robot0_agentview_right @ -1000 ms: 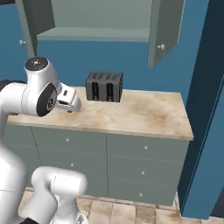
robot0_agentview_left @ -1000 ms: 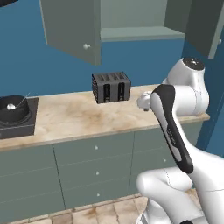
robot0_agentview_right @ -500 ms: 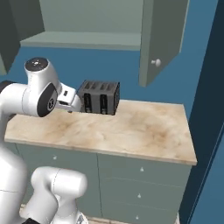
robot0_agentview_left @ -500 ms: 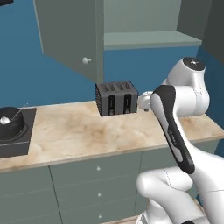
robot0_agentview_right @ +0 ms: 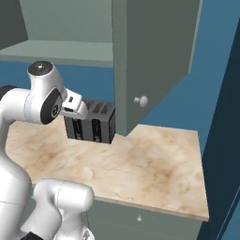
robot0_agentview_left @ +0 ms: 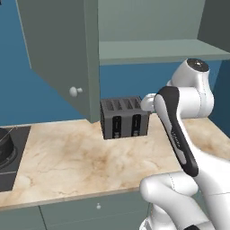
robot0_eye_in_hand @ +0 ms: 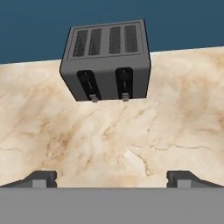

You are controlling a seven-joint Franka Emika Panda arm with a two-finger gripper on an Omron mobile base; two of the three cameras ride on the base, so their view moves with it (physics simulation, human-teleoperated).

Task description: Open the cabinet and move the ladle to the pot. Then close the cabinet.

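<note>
arm folded, elbow up; tool [robot0_eye_in_hand: 112, 178] w/ tips wide apart.

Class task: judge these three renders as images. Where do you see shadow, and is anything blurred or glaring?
Left base view: sharp, flat light, no glare; the open cabinet door is evenly shaded. Right base view: no shadow under the toaster. Hand view: crisp marble counter, no shadow below the toaster, end effector tips dark and sharp.
</note>
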